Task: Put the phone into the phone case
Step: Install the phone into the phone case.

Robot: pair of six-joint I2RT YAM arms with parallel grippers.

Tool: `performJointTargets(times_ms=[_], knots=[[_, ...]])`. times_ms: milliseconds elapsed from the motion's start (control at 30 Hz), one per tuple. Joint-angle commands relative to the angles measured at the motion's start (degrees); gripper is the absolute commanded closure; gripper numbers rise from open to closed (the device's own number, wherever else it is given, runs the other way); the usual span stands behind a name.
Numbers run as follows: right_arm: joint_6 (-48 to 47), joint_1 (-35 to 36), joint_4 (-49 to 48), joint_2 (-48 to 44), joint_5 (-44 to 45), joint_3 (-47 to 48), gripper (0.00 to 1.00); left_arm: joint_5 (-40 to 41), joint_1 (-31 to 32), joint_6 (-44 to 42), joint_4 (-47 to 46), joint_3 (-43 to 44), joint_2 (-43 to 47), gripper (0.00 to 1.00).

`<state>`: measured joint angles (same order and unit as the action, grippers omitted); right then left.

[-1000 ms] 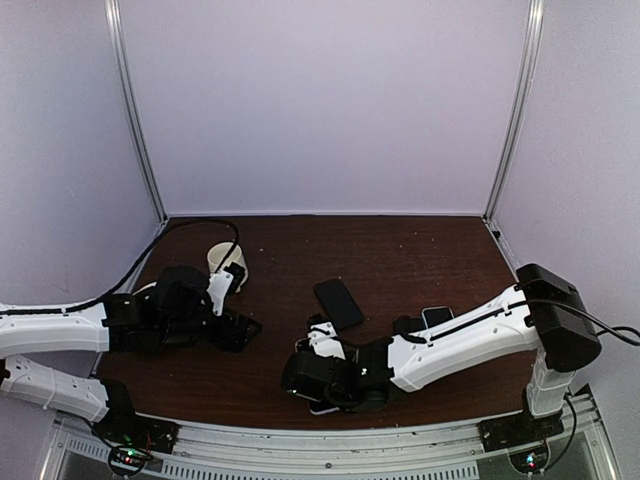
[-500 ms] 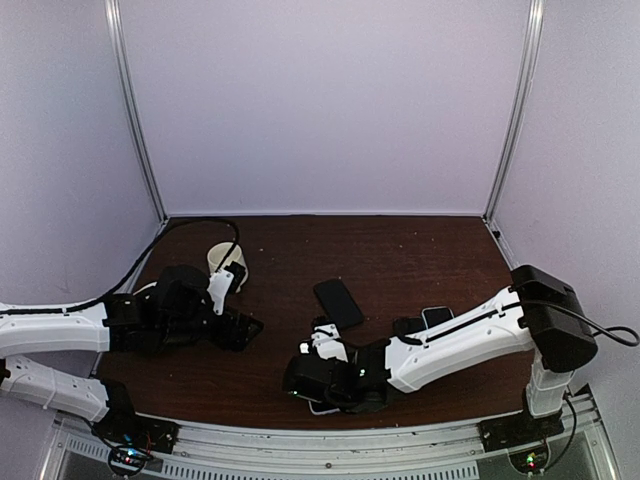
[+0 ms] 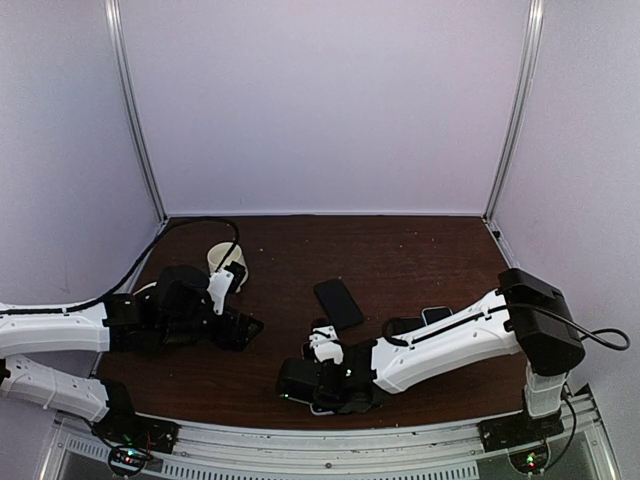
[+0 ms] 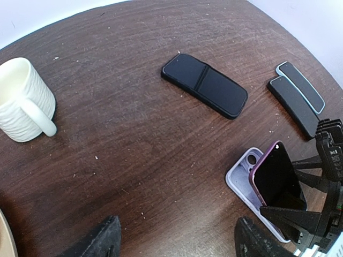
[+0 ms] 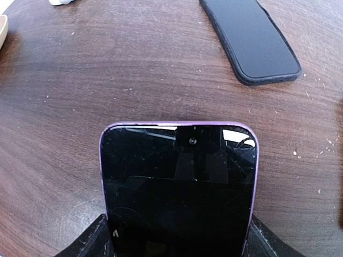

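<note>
Above lilac case, phone in right pincer

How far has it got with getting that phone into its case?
Done: the purple phone is picked up, clamped in the right gripper. In hand: it is tilted over the lilac case, which lies open side up on the table. Left: lowering it flat and pressing it in. The left gripper hangs open, empty.

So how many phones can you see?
4. A purple phone tilted in the right fingers over the lilac case; a black phone mid-table; a dark phone and a blue-edged one side by side farther right, possibly just cases.
</note>
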<state>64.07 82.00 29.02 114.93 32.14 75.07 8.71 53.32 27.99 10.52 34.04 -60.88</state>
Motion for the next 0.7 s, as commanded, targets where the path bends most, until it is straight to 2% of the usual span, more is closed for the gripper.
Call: performJointTargets(times_ms=[0, 167, 233, 567, 667], knots=[[2.4, 1.2, 5.9, 2.6, -1.3, -0.5, 0.62, -0.7, 0.3, -0.8, -2.4, 0.0, -0.1, 0.23], [3.1, 0.9, 5.1, 2.0, -1.5, -1.6, 0.37, -0.7, 0.2, -0.8, -2.4, 0.1, -0.2, 0.23], [3.1, 0.7, 5.3, 2.0, -1.7, -1.4, 0.31, -0.5, 0.3, -1.1, -2.2, 0.2, -0.2, 0.23], [1.6, 0.2, 4.6, 1.4, -1.8, -1.6, 0.15, 0.2, 0.3, -1.5, -2.0, 0.2, 0.2, 0.23], [1.7, 0.1, 4.5, 0.9, -1.8, -1.9, 0.14, 0.3, 0.3, -1.5, -2.0, 0.2, 0.3, 0.23]])
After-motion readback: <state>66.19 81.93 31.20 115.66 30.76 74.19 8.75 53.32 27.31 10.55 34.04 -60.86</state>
